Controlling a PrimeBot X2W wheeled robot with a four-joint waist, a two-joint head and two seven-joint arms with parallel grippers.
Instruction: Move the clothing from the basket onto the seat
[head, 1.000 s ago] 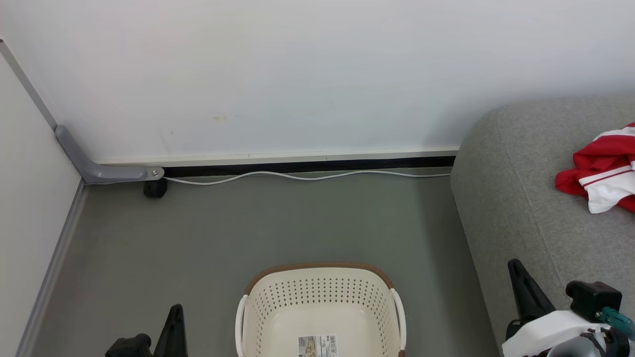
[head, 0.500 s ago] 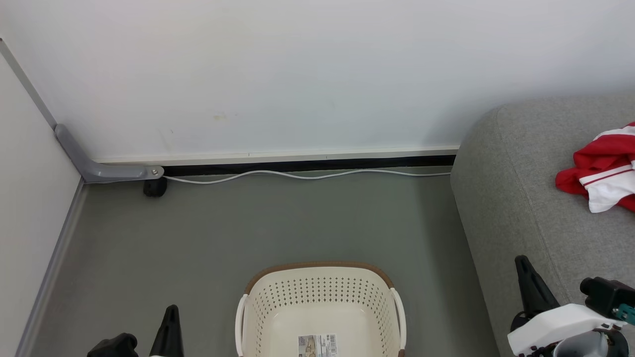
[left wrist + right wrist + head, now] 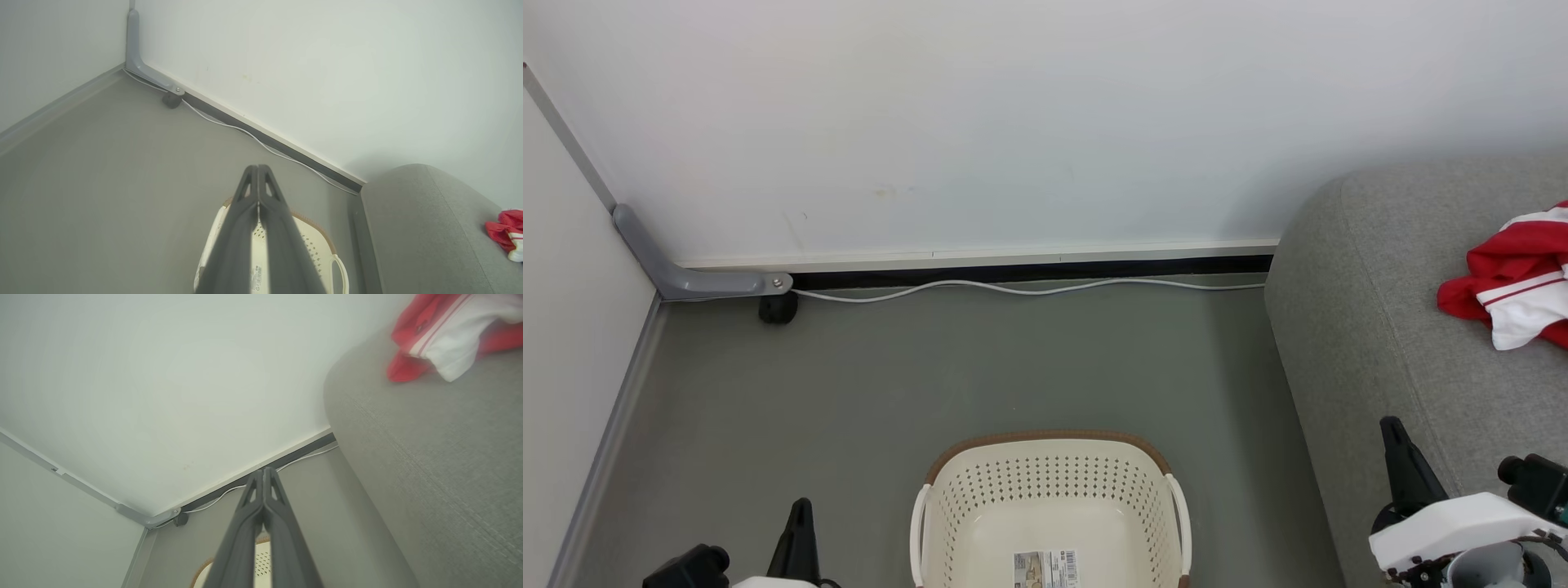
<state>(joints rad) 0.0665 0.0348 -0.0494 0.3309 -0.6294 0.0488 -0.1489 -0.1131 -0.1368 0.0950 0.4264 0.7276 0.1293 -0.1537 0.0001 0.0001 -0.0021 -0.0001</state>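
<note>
1. The basket [image 3: 1049,482] is sitting on the grey floor [image 3: 931,384], open side up. Its bottom is showing bare cream plastic and a paper label [image 3: 1045,568].
2. The clothing [image 3: 1515,282] is lying crumpled on the seat [image 3: 1372,343], well to the right of the basket and farther back. It is red with a white panel and stripes, and the frame edge is cutting part of it off.
3. The seat is standing just right of the basket, apart from it, with its rounded corner facing the wall [image 3: 1013,122].
4. The left gripper [image 3: 802,510] is hovering just left of the basket. Its fingers are pressing together tip to tip and gripping nothing.
5. The right gripper [image 3: 1395,433] is hovering right of the basket, over the seat's near part. Its jaws are pressing flat together and holding nothing.
6. A white cable [image 3: 1029,290] is running along the wall foot behind the basket.
7. A grey bracket [image 3: 686,278] is sitting in the corner, back-left of the basket.
</note>
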